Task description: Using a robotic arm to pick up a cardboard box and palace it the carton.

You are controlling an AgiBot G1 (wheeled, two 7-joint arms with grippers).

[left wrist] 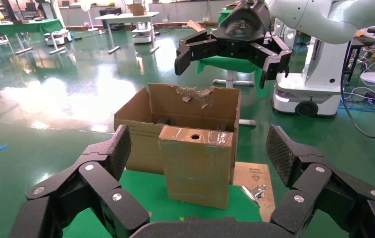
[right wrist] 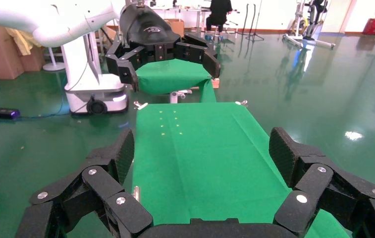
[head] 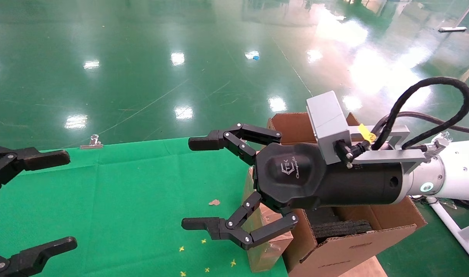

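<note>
Overhead, the right gripper [head: 190,182] hangs spread and empty above the green table's [head: 123,192] edge, beside the carton [head: 346,238]. Across from it, the left wrist camera shows the cardboard box [left wrist: 197,166] upright on the table against the carton, with the left gripper [left wrist: 197,148] spread wide, well apart from it

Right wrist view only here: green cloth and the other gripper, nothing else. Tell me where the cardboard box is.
Observer: The cardboard box stands upright at the green table's edge, just in front of the carton.
Operator: Give me my gripper's place relative to it.
Observer: The right gripper hangs open above the box, pointing across the table toward the open left gripper, not down at the box.
Operator: Report the carton's contents.
Observer: Black foam padding shows inside.
</note>
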